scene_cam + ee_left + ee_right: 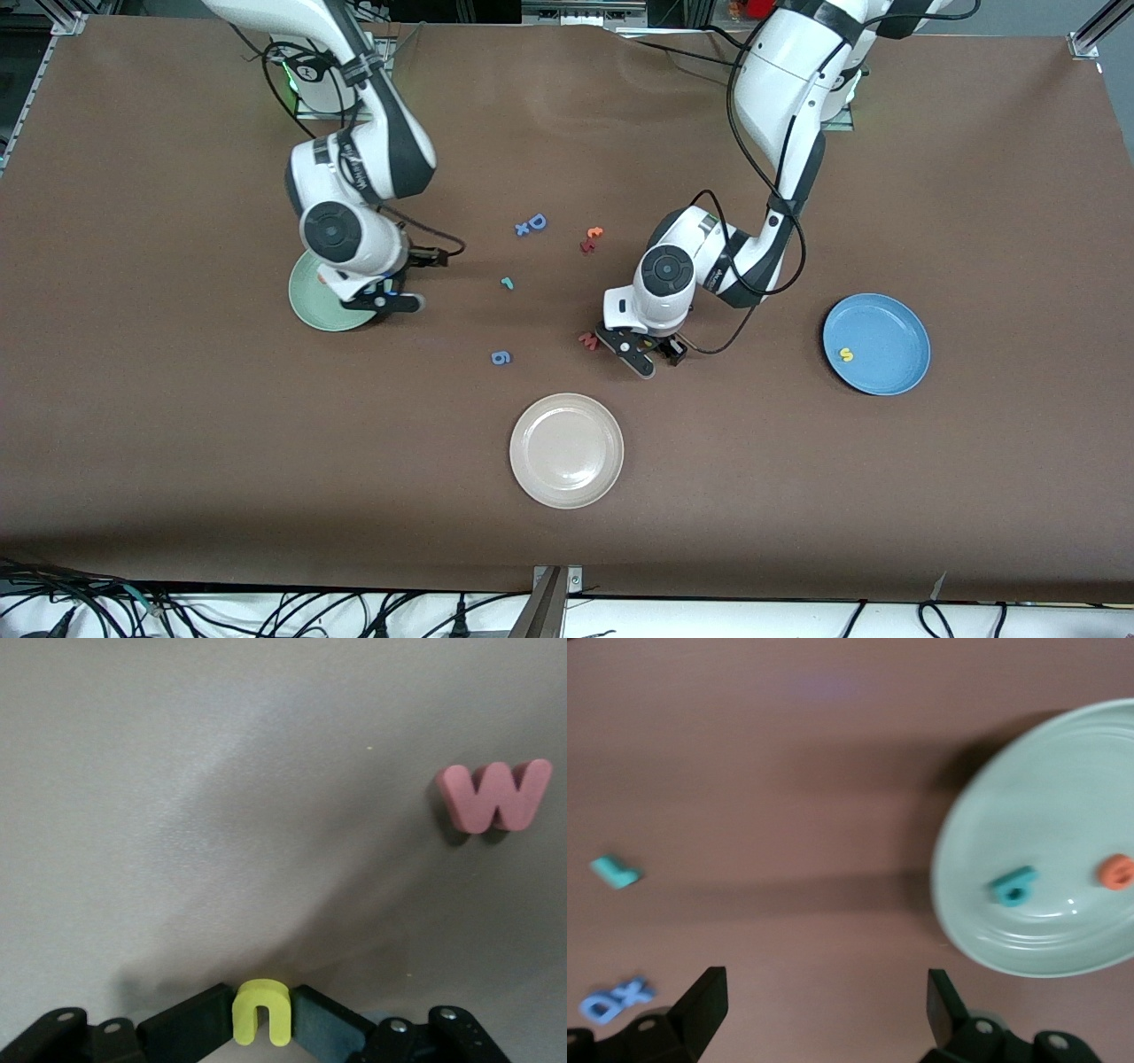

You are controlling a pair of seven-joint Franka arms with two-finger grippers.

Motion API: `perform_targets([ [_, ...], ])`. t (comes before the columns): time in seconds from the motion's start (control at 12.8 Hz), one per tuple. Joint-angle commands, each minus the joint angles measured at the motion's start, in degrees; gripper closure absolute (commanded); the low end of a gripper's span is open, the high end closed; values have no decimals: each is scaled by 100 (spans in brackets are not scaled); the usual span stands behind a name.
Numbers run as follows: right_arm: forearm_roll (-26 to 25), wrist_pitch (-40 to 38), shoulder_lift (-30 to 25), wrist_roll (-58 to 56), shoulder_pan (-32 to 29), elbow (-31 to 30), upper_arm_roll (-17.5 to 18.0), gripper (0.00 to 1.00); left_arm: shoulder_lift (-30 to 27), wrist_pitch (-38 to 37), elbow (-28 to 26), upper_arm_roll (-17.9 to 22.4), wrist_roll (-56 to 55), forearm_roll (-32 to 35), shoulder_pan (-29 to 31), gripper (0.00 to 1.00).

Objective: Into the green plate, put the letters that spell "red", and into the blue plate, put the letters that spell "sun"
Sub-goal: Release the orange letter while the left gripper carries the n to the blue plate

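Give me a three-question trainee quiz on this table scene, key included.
1. True or false: the blue plate holds a yellow "s".
2. What lies in the green plate? A) a teal "d" and an orange "e"; B) nothing.
3. Which tool grips the yellow-green letter?
Key: 1 true; 2 A; 3 the left tool.

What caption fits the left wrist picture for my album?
The left pincer pinches a yellow-green letter just above the brown table, with a pink "w" lying nearby.
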Motion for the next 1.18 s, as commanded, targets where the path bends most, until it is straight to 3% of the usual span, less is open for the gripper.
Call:
perform_targets([
  [0.0,84,-168,455,-111,-3,704,88,0,-89,44,-42,79,509,142,259,76],
  [0.24,84,-229,860,-156,41,1356,89,0,-291,-131,-51,132,1202,107,715,76],
  [0.31,84,-195,905,-182,58,1392,97,0,-353,-253,-51,263,1631,-198,839,77],
  [0.63,75,884,1317,-94,611,1428,229,3,-415,-772,-77,1264,4153,-1710,1068,77],
  [0.86,75,1080,1423,721,884,1341,238,46,-424,-1282,-95,1634,4580,-1924,1200,76],
  [1.1,58,1098,1415,723,920,1120,238,47,-494,-1459,-244,1872,4833,-1924,1323,76],
])
